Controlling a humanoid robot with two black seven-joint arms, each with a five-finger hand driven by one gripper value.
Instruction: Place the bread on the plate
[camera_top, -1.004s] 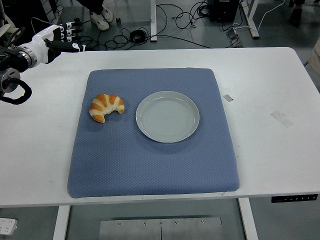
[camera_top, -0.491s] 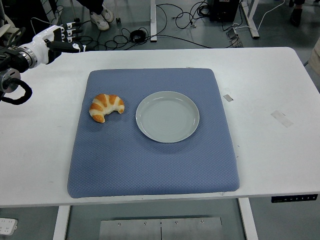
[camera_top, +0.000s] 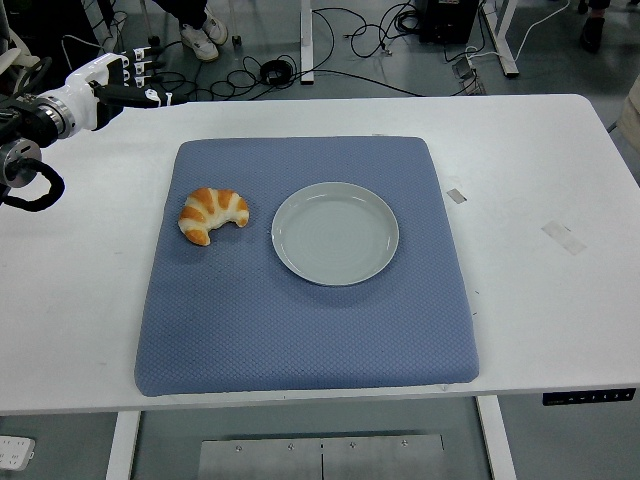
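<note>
One croissant (camera_top: 213, 214) on blue mat (camera_top: 300, 330), just left of plate (camera_top: 335, 233).

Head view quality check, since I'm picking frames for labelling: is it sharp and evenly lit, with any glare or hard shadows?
Head view: sharp across the blue quilted mat and golden crescent-shaped bread; lighting is soft and even, shadows faint; only a mild sheen on the pale grey round plate; the white robot left hand at the upper left edge is small but reasonably clear.
</note>
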